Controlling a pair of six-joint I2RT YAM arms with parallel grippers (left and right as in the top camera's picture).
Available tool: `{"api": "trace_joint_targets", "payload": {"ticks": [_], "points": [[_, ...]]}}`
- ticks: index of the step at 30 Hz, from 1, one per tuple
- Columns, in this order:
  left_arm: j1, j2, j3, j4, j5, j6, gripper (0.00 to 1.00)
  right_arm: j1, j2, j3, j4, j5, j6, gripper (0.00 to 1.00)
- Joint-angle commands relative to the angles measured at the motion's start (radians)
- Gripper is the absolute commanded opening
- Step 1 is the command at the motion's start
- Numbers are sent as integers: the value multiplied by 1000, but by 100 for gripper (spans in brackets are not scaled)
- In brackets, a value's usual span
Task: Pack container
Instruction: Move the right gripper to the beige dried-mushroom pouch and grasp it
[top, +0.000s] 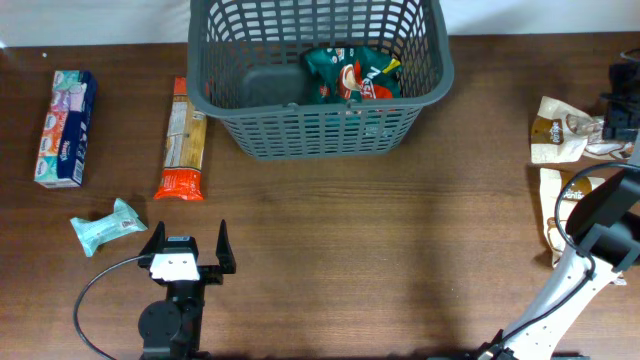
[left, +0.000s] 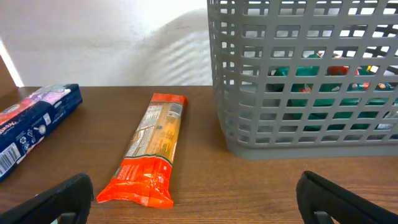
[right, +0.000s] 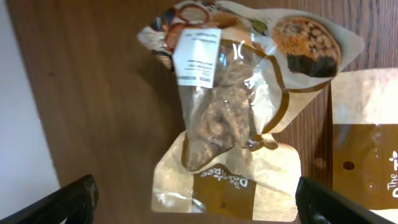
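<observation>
**Both hands open, one packet packed**

Overhead: the container (top: 320, 130) sits at the far middle of the tabletop (top: 400, 260), with a green snack packet (top: 352, 75) already inside. Your left hand (top: 188, 238) stands wide open and empty, near a small teal packet (top: 108, 226). A pasta packet (top: 182, 140) lies just left of the container, and a tissue pack (top: 66, 128) lies further left.

Left wrist: the pasta packet is straight ahead, with the container's lattice wall to its right. If you grip it near one end, I judge the long packet could sag and catch the rim.

Right wrist: your right hand (right: 199, 202) is open, holding nothing, above side-by-side brown pouches (right: 224, 106). Because they lie close together, a grip may lift two at once or slide off the glossy film.
</observation>
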Motion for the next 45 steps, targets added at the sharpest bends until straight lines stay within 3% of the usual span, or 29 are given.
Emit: {"api": "trace_joint_targets", "payload": {"ticks": [1, 5, 17, 25, 45], "points": [[2, -10, -5, -1, 11, 15, 99, 2, 12, -8, -25, 16, 70, 99], [2, -10, -5, -1, 11, 15, 99, -2, 13, -8, -79, 47, 152, 99], [2, -10, -5, -1, 11, 15, 99, -22, 76, -8, -79, 52, 151, 99], [2, -10, -5, -1, 11, 15, 99, -34, 119, -8, -15, 48, 29, 99], [2, -10, -5, -1, 11, 15, 99, -33, 126, -9, 18, 111, -60, 99]]}}
